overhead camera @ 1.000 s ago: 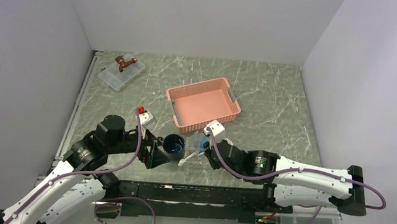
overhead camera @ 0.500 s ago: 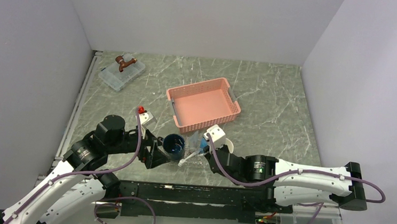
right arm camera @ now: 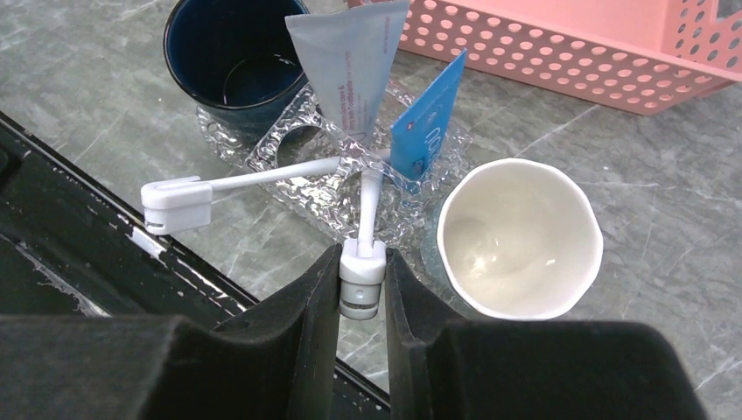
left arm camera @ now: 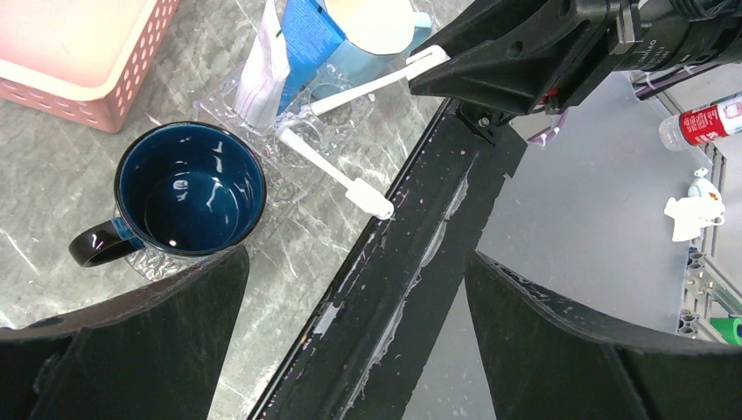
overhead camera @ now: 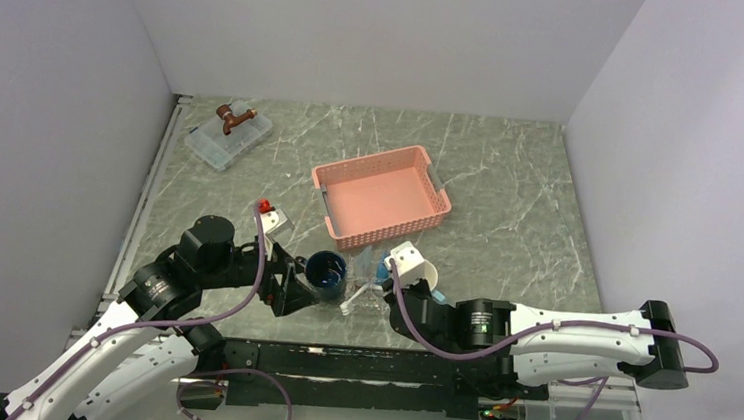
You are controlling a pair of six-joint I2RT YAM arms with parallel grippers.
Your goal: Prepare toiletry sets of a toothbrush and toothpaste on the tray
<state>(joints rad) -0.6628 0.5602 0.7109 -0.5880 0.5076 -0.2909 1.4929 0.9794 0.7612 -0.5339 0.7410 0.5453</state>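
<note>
The clear bumpy tray [right arm camera: 293, 179] lies near the table's front edge. Two toothpaste tubes lean on it, a pale one [right arm camera: 348, 61] and a blue one [right arm camera: 429, 131]. One toothbrush [right arm camera: 254, 179] lies across the tray, its head overhanging the front edge. My right gripper [right arm camera: 362, 258] is shut on the capped end of the other toothbrush [right arm camera: 368, 197], whose far end rests on the tray. My left gripper [left arm camera: 354, 262] is open and empty over the table's front edge, beside the mug. In the top view the tray [overhead camera: 366, 300] lies between both grippers.
A dark blue mug [right arm camera: 229, 52] stands on the tray's left end. A white cup [right arm camera: 519, 236] stands just right of the tray. The pink lattice basket [overhead camera: 381, 193] sits behind them. A clear lidded box [overhead camera: 227, 136] is at the back left.
My right arm has moved only very slightly toward the front edge, still holding the toothbrush. The left arm has not moved.
</note>
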